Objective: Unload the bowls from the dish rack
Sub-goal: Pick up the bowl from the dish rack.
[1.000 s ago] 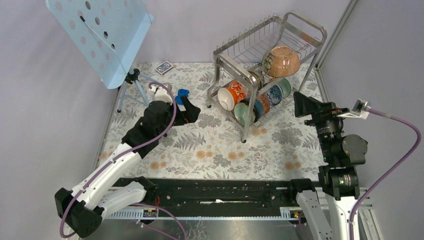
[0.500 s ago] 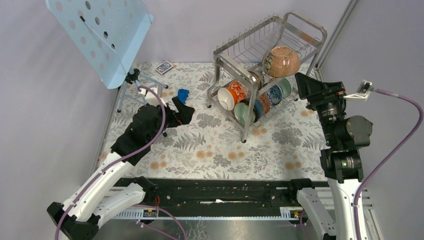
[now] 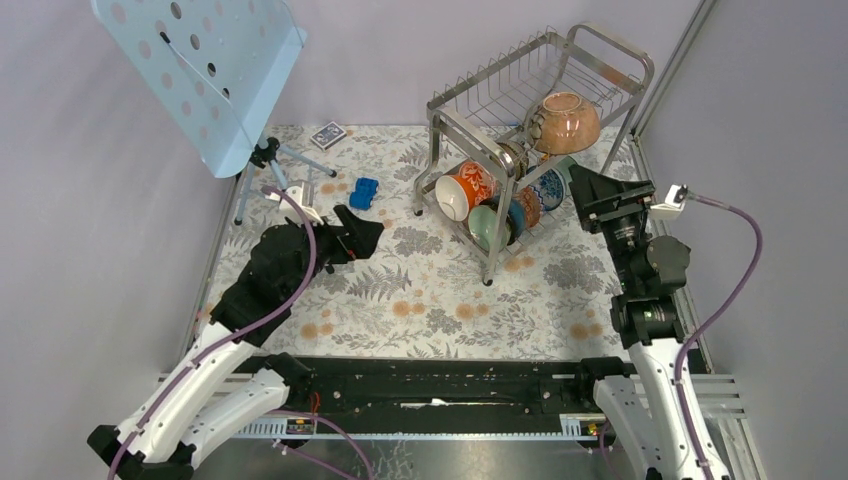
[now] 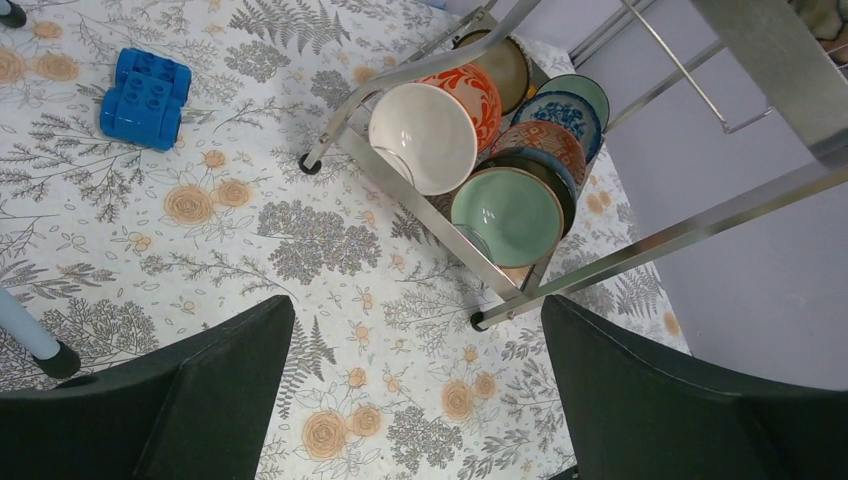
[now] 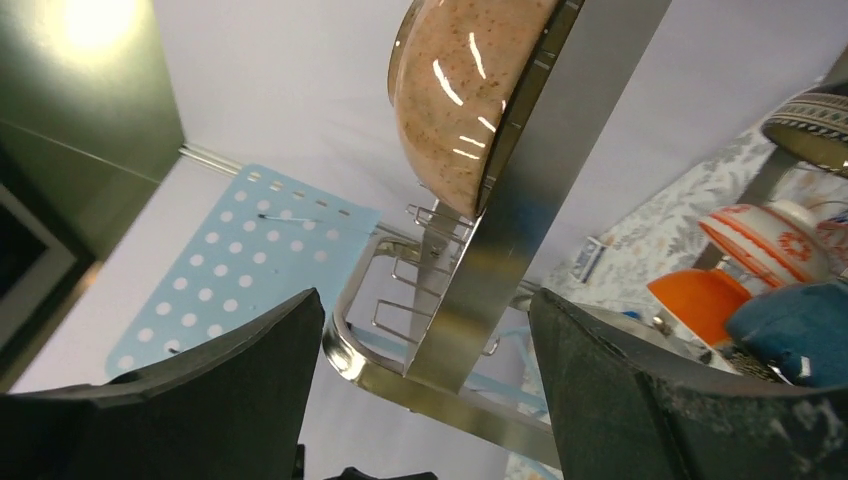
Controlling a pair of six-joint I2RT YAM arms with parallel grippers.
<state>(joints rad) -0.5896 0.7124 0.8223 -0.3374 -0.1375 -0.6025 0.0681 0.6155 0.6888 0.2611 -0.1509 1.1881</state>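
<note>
The steel dish rack [image 3: 468, 108] stands at the back right of the table. A pinkish-brown speckled bowl [image 3: 566, 122] leans on its upper tier. On the lower tier stand an orange-red patterned bowl [image 3: 462, 190], a pale green bowl [image 3: 488, 226] and a blue-and-white bowl [image 3: 548, 187]. My right gripper [image 3: 585, 195] is open at the rack's right end, beside the upper bowl. In the right wrist view it [image 5: 425, 310] looks up at the speckled bowl [image 5: 465, 90] past a rack post [image 5: 540, 190]. My left gripper [image 3: 360, 228] hangs open over the table, left of the rack, holding nothing [image 4: 415, 320].
A pale blue perforated music stand [image 3: 200, 70] on a tripod [image 3: 262, 170] fills the back left. A blue toy block [image 3: 364, 192] and a card deck [image 3: 327, 134] lie on the flowered cloth. Walls close in behind and to the right of the rack.
My right gripper has swung left and forward to the rack's right end, its fingers narrowing a little. My left arm has drawn back toward the near left.
</note>
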